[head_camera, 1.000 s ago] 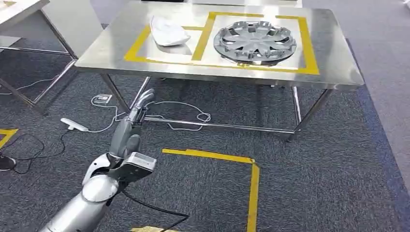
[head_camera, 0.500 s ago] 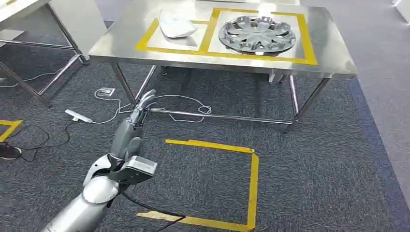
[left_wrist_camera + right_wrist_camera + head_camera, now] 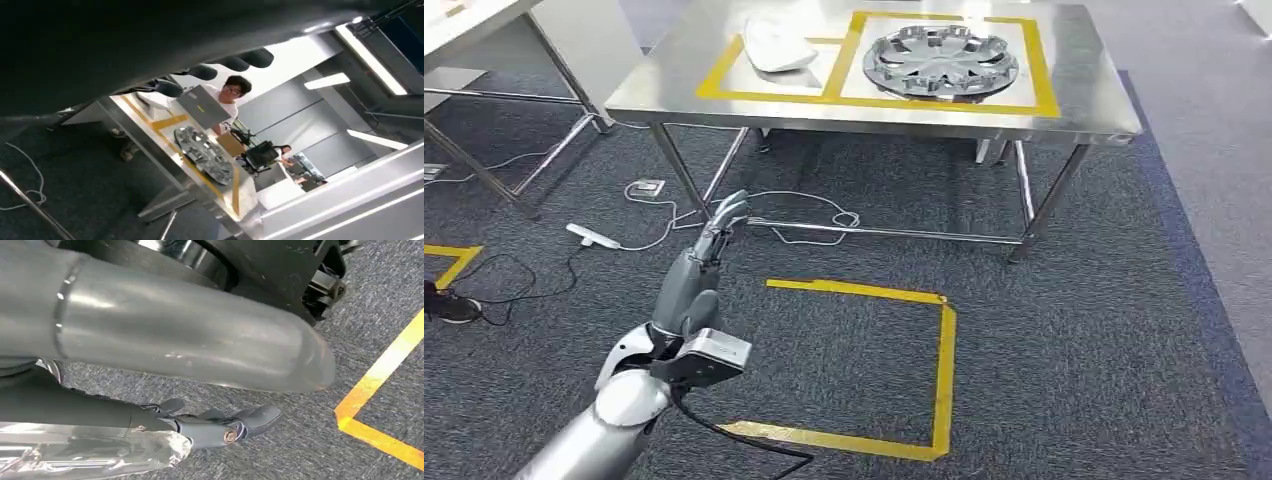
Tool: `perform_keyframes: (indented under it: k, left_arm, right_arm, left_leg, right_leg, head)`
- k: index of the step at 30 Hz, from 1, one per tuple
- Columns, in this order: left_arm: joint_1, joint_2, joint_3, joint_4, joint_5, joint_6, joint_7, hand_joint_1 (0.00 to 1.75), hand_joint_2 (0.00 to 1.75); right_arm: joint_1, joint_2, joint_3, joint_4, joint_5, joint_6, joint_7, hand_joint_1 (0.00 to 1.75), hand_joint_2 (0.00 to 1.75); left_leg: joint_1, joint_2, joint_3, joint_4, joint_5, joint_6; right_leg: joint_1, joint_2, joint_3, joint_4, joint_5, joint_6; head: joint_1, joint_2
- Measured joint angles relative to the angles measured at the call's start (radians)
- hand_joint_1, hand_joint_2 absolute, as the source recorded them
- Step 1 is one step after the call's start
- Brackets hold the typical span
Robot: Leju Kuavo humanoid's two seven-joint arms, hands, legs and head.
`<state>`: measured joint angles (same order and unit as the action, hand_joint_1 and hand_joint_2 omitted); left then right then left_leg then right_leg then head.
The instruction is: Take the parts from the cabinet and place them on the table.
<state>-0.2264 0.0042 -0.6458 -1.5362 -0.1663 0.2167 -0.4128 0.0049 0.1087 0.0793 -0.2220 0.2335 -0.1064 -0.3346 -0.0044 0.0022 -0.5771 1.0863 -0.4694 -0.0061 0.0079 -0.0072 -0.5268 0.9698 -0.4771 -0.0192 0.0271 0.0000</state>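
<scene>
- The whole head view has slid since a second ago — the table (image 3: 1084,110) now sits higher up and farther off. That is the camera moving, not the things. I think the robot is stepping back from the table.
- More floor shows now, and the yellow tape square (image 3: 944,360) on the carpet can be seen almost whole, at about 6 o'clock from the table.
- The wheel cover (image 3: 941,62) lies flat in the right yellow box on the table. The white part (image 3: 776,46) lies in the left box, at 9 o'clock from the wheel cover. Neither has moved on the table.
- The left hand (image 3: 707,250) is up in front, at about 7 o'clock from the table. Its fingers are straight and a little apart, and it holds nothing.
- The right hand (image 3: 220,427) hangs low over the carpet. The fingers I can see look loosely stretched with nothing in them, but I cannot tell for sure.
- So two parts are already set down — my guess is the robot is going back to the cabinet for more.
</scene>
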Motion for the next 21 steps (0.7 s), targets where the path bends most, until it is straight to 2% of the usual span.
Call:
perform_keyframes:
  k: [1, 2, 5, 6, 7, 8, 10, 11, 12, 13, 15, 16, 17, 20, 21]
  left_arm:
    - [-0.001, 0.000, 0.000, 0.000, 0.000, 0.000, 0.000, 0.00, 0.00]
    - [-0.002, -0.001, -0.001, 0.000, 0.000, 0.000, 0.000, 0.00, 0.00]
    - [-0.001, -0.001, -0.001, -0.001, 0.000, 0.000, 0.000, 0.00, 0.00]
    - [-0.001, -0.002, -0.001, -0.001, 0.000, 0.000, 0.000, 0.00, 0.00]
    - [-0.002, -0.003, -0.001, -0.001, 0.000, 0.000, 0.000, 0.00, 0.00]
    - [-0.002, -0.004, -0.001, -0.001, 0.000, 0.000, 0.000, 0.00, 0.00]
    - [-0.001, -0.005, 0.000, -0.001, 0.000, 0.000, 0.000, 0.00, 0.00]
    - [0.000, -0.005, 0.000, -0.001, 0.000, 0.000, 0.000, 0.00, 0.00]
    - [0.001, -0.004, 0.000, -0.001, 0.000, 0.000, 0.000, 0.00, 0.00]
    - [0.002, -0.004, 0.000, -0.001, 0.000, 0.000, 0.000, 0.00, 0.00]
    - [0.002, -0.005, 0.000, -0.001, 0.000, 0.000, 0.000, 0.00, 0.00]
    - [0.002, -0.005, 0.000, -0.001, 0.000, 0.000, 0.000, 0.00, 0.00]
    - [0.001, -0.005, 0.000, -0.001, 0.000, 0.000, 0.000, 0.00, 0.00]
    - [0.001, -0.006, -0.002, -0.001, 0.000, 0.000, 0.000, 0.00, 0.00]
    - [0.001, -0.006, -0.002, -0.001, 0.000, 0.000, 0.000, 0.00, 0.00]
  right_arm:
    - [0.000, 0.001, 0.000, 0.000, 0.000, 0.000, 0.000, 0.00, 0.00]
    - [-0.002, 0.001, 0.000, 0.000, 0.000, 0.000, 0.000, 0.00, 0.00]
    - [-0.001, 0.002, 0.000, 0.000, 0.000, 0.000, 0.000, 0.00, 0.00]
    - [-0.001, 0.001, 0.000, 0.000, 0.000, 0.000, 0.000, 0.00, 0.00]
    - [-0.001, 0.002, 0.000, 0.000, 0.000, -0.001, 0.000, 0.00, 0.00]
    - [-0.001, 0.002, 0.000, 0.000, 0.000, -0.001, 0.000, 0.00, 0.00]
    - [0.000, 0.002, 0.000, 0.000, 0.000, -0.001, 0.000, 0.00, 0.00]
    - [0.001, 0.002, 0.000, 0.000, 0.000, -0.001, 0.000, 0.00, 0.00]
    - [0.002, 0.002, 0.000, 0.000, 0.000, -0.001, 0.000, 0.00, 0.00]
    - [0.002, 0.002, 0.000, 0.000, 0.000, -0.001, 0.000, 0.00, 0.00]
    - [0.001, 0.002, 0.000, 0.000, 0.000, -0.001, 0.000, 0.00, 0.00]
    - [0.000, 0.002, 0.000, 0.000, 0.000, -0.002, 0.000, 0.00, 0.00]
    - [-0.002, 0.002, 0.001, 0.000, 0.000, -0.002, 0.000, 0.00, 0.00]
    - [0.003, 0.002, 0.001, 0.000, 0.000, -0.002, 0.000, 0.00, 0.00]
    - [0.005, 0.002, 0.001, 0.000, -0.002, -0.002, 0.000, 0.00, 0.00]
  left_leg:
    - [-0.001, 0.000, 0.037, -0.063, -0.007, 0.006]
    - [-0.004, 0.000, 0.046, -0.079, -0.009, 0.010]
    - [-0.005, -0.002, 0.036, -0.088, -0.010, 0.027]
    - [0.005, -0.001, 0.036, -0.098, -0.002, 0.038]
    - [0.005, 0.000, 0.034, -0.098, 0.001, 0.042]
    - [0.006, 0.000, 0.030, -0.098, 0.005, 0.047]
    - [0.005, 0.001, 0.020, -0.098, 0.009, 0.050]
    - [0.005, 0.001, 0.015, -0.097, 0.013, 0.049]
    - [0.005, 0.001, 0.013, -0.097, 0.015, 0.048]
    - [0.005, 0.000, 0.012, -0.097, 0.017, 0.046]
    - [0.006, 0.000, 0.012, -0.097, 0.020, 0.042]
    - [0.005, 0.000, 0.012, -0.097, 0.022, 0.038]
    - [-0.002, 0.000, 0.006, -0.093, 0.023, 0.031]
    - [0.004, 0.000, -0.002, -0.097, 0.036, 0.012]
    - [0.003, -0.001, -0.003, -0.095, 0.033, 0.006]
  right_leg:
    - [0.000, 0.000, -0.005, 0.006, -0.001, 0.002]
    - [0.005, 0.001, -0.015, 0.014, 0.000, 0.009]
    - [0.005, 0.000, -0.024, 0.017, 0.009, 0.025]
    - [0.007, 0.001, -0.030, 0.023, 0.003, 0.029]
    - [0.006, 0.005, -0.045, 0.044, -0.018, 0.037]
    - [0.002, 0.005, -0.072, 0.108, -0.061, 0.046]
    - [-0.007, 0.005, -0.146, 0.272, -0.136, 0.056]
    - [-0.010, 0.005, -0.170, 0.326, -0.152, 0.060]
    - [-0.012, 0.005, -0.171, 0.333, -0.144, 0.062]
    - [-0.014, 0.005, -0.149, 0.295, -0.115, 0.063]
    - [-0.018, 0.005, -0.053, 0.123, -0.030, 0.060]
    - [-0.019, 0.005, -0.009, 0.040, -0.009, 0.059]
    - [-0.014, 0.006, 0.006, 0.009, -0.020, 0.057]
    - [-0.009, 0.009, -0.004, 0.016, -0.013, 0.041]
    - [-0.014, 0.007, -0.002, 0.006, -0.005, 0.030]
  head:
    - [0.001, 0.000]
    - [0.002, 0.000]
    - [0.002, 0.000]
    - [0.000, 0.000]
    - [0.005, 0.000]
    - [0.013, 0.000]
    - [0.012, 0.000]
    - [0.013, 0.000]
    - [0.013, 0.000]
    - [0.013, 0.000]
    - [0.013, 0.000]
    - [0.013, 0.000]
    - [0.013, 0.000]
    - [0.011, 0.000]
    - [0.012, 0.000]
